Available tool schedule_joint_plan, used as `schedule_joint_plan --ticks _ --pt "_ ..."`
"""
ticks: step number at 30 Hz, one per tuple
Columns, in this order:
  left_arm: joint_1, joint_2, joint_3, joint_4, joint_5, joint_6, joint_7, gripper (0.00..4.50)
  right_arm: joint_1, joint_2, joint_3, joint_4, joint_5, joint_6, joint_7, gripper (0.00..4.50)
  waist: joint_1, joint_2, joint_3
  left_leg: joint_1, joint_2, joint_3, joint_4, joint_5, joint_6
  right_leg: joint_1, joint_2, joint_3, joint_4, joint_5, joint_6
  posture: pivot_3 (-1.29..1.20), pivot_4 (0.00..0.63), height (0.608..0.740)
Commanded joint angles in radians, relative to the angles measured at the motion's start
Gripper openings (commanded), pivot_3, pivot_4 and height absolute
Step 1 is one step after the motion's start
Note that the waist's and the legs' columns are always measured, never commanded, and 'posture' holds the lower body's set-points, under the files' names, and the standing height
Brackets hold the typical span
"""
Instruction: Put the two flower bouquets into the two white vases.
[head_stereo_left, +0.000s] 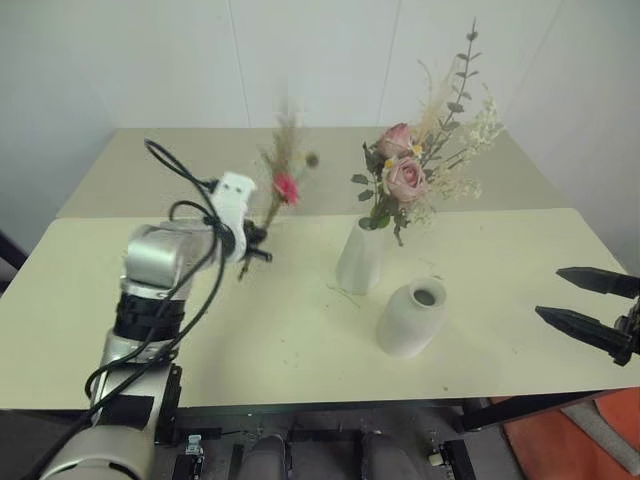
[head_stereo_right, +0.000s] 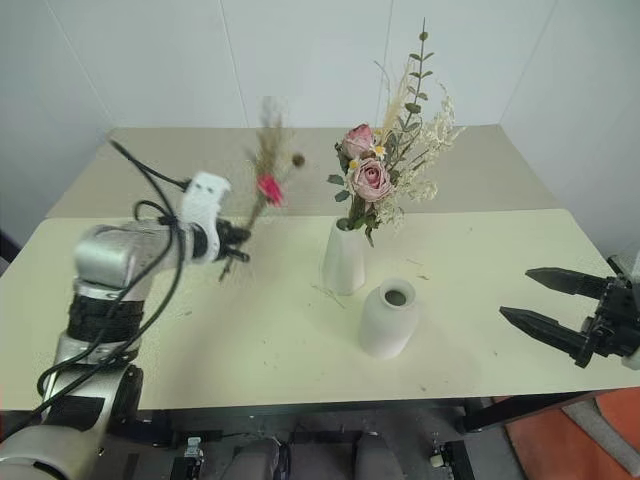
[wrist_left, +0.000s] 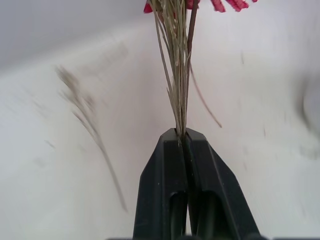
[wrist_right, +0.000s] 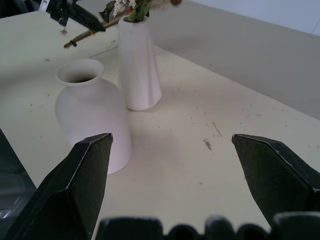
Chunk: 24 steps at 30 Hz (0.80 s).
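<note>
My left hand (head_stereo_left: 262, 243) sits left of centre in the head view, clenched on the thin stems of the magenta bouquet (head_stereo_left: 285, 185). The bunch is off the worktop (head_stereo_left: 300, 350), its blurred heads slanting up and to the right toward the upper middle of the frame. In the left wrist view the two black fingers (wrist_left: 165, 185) press together with the tan stalks pinched between their tips and magenta petals at the top edge.

The rose bouquet (head_stereo_left: 410, 175) already stands in the tall slim vase (head_stereo_left: 360, 258), just right of centre, its sprigs reaching high toward the upper right. The rounded vase (head_stereo_left: 410, 318) stands just beside it, lower and to the right, mouth empty. From the held bunch, the tall vase and its roses lie between my left hand and the rounded vase.

My right hand (head_stereo_left: 590, 302) hangs at the right edge of the frame, released, fingers spread wide, well apart from both vases. Bits of plant litter speckle the worktop near the vases.
</note>
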Motion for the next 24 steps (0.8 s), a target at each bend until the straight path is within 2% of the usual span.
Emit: schedule_joint_plan --ticks 1,7,14,24 --pt "0.023 0.015 0.084 -0.089 -0.049 -0.165 -0.074 0.01 -0.013 0.005 -0.024 0.001 0.051 -0.039 0.061 4.50 0.001 0.000 0.000 0.000 0.000 0.000 0.000 0.000 0.000 0.000 0.000 0.000 0.000 0.000 0.000 0.00 0.150 0.740" --pt "0.016 -0.042 0.204 -0.138 -0.184 -0.315 -0.160 0.01 -0.027 0.022 -0.003 0.022 0.077 -0.068 0.130 4.50 0.003 0.000 0.000 0.000 0.000 0.000 0.000 0.000 0.000 0.001 0.000 -0.001 0.000 0.000 0.000 0.00 0.150 0.740" --pt "-0.050 -0.052 0.148 -0.133 -0.338 -0.359 -0.362 0.01 -0.073 0.015 0.049 0.052 0.089 -0.079 0.200 4.50 0.001 0.000 0.000 0.001 0.000 0.000 0.000 0.000 0.000 0.001 0.001 -0.001 0.000 0.000 0.000 0.00 0.150 0.740" --pt "-0.134 -0.201 0.043 -0.077 -0.409 -0.449 -0.460 0.01 -0.121 -0.004 0.057 0.097 0.104 -0.068 0.234 4.50 0.001 0.000 0.000 0.001 0.000 0.000 0.001 0.000 0.000 0.002 0.001 0.000 0.000 0.000 0.000 0.00 0.150 0.740"
